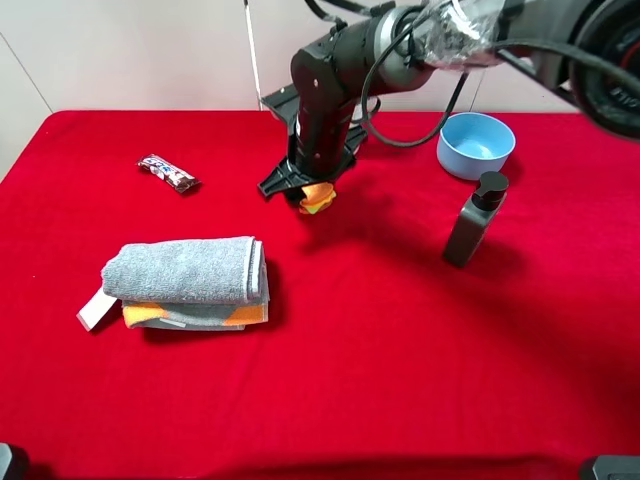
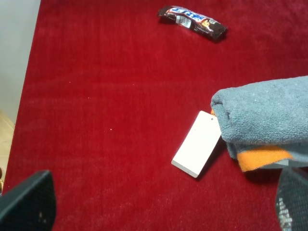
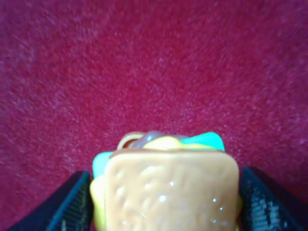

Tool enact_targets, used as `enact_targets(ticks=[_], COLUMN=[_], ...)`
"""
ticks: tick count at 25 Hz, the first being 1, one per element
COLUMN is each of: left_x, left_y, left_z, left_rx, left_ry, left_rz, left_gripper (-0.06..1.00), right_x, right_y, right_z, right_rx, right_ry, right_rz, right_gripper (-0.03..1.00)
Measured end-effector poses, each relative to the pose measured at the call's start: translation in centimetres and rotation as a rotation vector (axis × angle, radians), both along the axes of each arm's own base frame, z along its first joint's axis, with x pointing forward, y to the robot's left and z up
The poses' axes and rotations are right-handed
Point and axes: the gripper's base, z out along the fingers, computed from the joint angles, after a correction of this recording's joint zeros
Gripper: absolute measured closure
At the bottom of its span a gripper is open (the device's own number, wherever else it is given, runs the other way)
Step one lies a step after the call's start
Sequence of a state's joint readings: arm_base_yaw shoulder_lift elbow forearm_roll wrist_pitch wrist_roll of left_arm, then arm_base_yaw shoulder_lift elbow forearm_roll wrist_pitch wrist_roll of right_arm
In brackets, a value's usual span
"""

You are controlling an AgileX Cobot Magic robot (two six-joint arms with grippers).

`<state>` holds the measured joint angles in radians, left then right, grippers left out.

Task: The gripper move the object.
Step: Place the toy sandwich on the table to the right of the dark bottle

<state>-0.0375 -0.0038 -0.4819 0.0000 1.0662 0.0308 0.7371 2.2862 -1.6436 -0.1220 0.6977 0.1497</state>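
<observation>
The toy sandwich [image 1: 318, 198], orange-yellow slices with green and red layers, sits between the fingers of my right gripper [image 1: 316, 196], which has reached across to the back middle of the red table. In the right wrist view the sandwich [image 3: 171, 190] fills the lower middle, with a dark finger [image 3: 72, 204] pressed against each side. It seems to hang just above the cloth. My left gripper [image 2: 159, 211] is open and empty near the table's front left, with only its fingertips [image 2: 29, 202] showing, near the folded towel.
A folded grey towel [image 1: 185, 270] on an orange cloth with a white tag [image 2: 198, 144] lies at front left. A wrapped candy bar [image 1: 168, 173] lies at back left. A blue bowl [image 1: 476, 144] and a dark grey bottle [image 1: 474, 220] stand at right.
</observation>
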Motion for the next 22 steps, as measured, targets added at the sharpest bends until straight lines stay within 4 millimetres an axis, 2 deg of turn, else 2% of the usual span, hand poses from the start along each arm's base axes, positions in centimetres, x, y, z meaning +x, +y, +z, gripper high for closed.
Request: enact_targets(ticks=[15, 22], left_x=[0.0, 0.0], left_y=[0.0, 0.0], left_z=[0.0, 0.0], left_rx=[0.0, 0.0], left_ry=[0.0, 0.0], left_rz=[0.0, 0.0], left_gripper=[0.05, 0.05], right_x=[-1.6, -5.2], right_y=[-1.1, -2.7], right_z=[7.4, 8.8], right_rx=[-0.002, -0.008], right_ry=[-0.012, 0.005], right_rz=[0.058, 0.091], right_gripper=[0.5, 0.5])
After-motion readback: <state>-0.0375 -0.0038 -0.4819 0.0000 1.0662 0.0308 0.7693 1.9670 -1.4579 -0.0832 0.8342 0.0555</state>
